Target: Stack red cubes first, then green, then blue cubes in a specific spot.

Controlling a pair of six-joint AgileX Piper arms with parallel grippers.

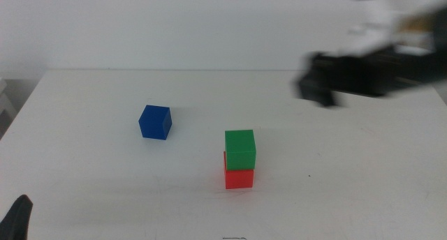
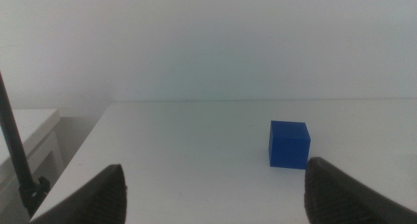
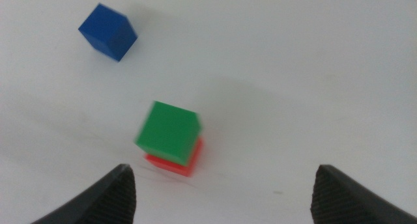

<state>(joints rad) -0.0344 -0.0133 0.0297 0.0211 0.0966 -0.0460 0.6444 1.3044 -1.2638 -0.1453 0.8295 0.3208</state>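
White table [image 1: 105, 170]: right gripper [image 1: 318, 86] raised, jaws open.

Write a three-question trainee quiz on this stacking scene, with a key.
1. True or false: the green cube sits on the red cube.
2. Which cube stands alone on the table? A red, B green, C blue.
3. Fill in: the right gripper, jaws open, is above the ____ with nothing between them.

Key
1. True.
2. C: the blue cube stands apart, to the stack's left in the middle view, ahead of the open left gripper.
3. Table.
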